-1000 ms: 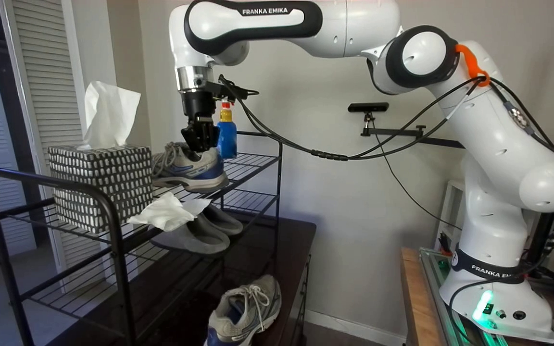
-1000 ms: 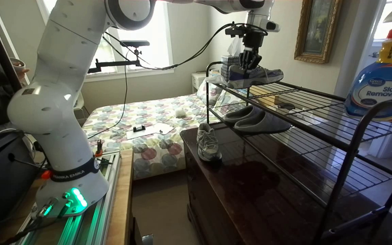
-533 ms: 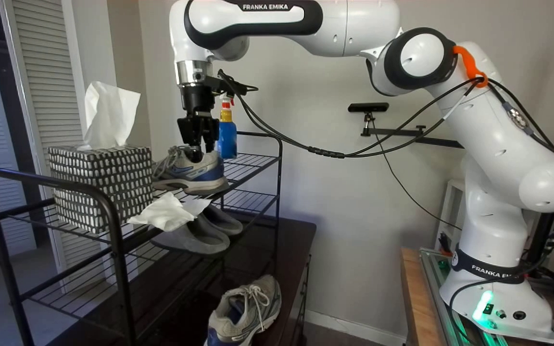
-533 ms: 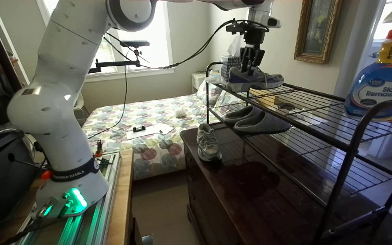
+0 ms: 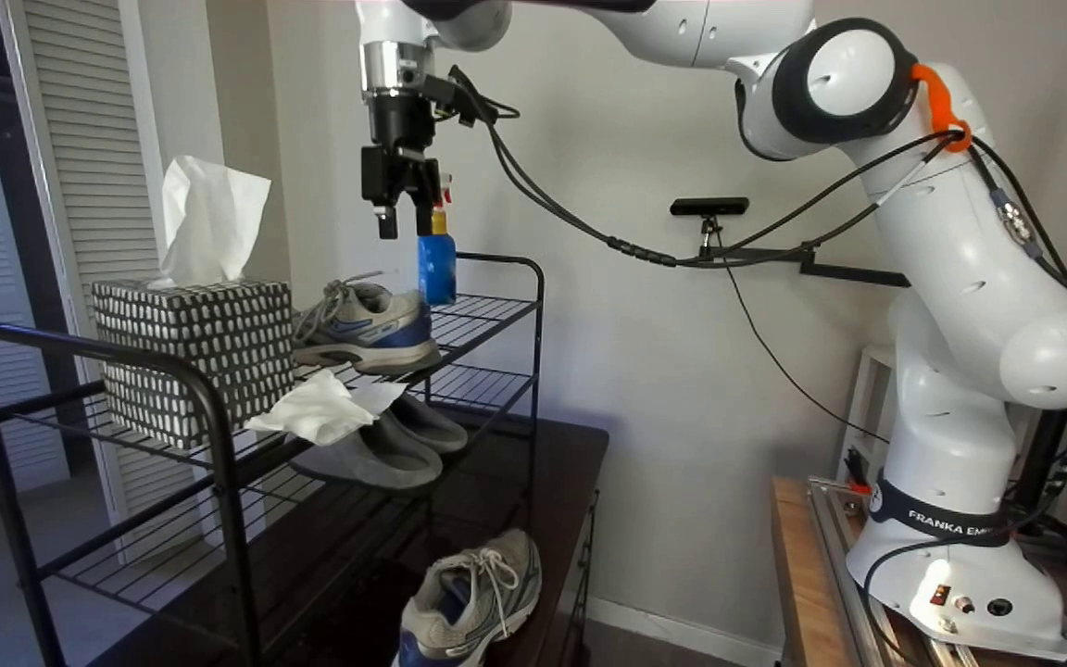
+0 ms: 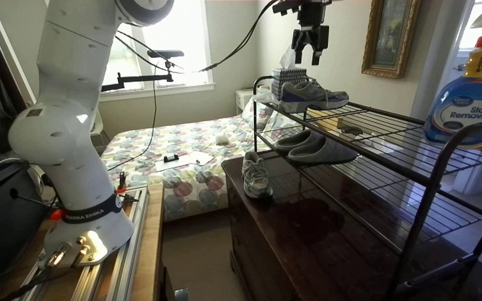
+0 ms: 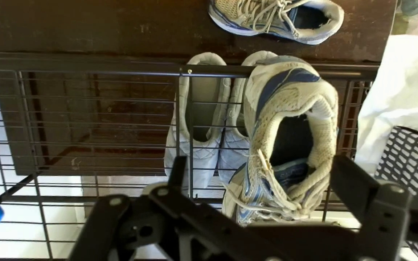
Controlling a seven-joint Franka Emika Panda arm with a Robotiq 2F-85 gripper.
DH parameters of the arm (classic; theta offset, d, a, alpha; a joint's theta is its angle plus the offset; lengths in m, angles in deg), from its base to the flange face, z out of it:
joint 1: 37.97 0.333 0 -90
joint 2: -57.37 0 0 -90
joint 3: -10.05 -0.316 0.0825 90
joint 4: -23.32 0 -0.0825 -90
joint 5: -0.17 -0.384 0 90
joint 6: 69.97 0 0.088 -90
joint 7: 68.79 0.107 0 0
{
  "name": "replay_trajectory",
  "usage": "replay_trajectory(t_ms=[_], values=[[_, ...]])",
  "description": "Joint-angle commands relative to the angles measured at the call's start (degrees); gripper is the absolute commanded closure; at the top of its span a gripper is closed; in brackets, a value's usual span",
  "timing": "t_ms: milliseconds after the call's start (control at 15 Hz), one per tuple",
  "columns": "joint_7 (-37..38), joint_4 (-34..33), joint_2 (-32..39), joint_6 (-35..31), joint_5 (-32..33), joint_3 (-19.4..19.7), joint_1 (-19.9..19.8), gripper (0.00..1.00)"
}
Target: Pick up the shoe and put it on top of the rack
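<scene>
Jaws apart, the black two-fingered gripper [image 5: 406,222] hangs upper left of centre in an exterior view; below, at mid-height, a grey-and-white lace-up sneaker with blue accents [image 5: 371,332] rests atop the black metal wire rack [image 5: 239,556], beside a black-and-white patterned tissue box [image 5: 195,361].

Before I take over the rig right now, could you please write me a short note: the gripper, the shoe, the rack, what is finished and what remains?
Gripper: open, holding nothing, above the shoe and not touching it.
Shoe: upright on top of the rack, near the tissue box.
Done: the shoe is placed where the task wants it.
Left: probably nothing except backing the gripper away. The second shoe, on the dresser, does not seem part of this job.
</scene>
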Motion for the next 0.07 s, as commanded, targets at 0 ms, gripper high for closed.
replay_trajectory(t_ms=[0], values=[[-0.25,0.85,-1.01,0.0,0.01,0.08,-0.13,0.0]])
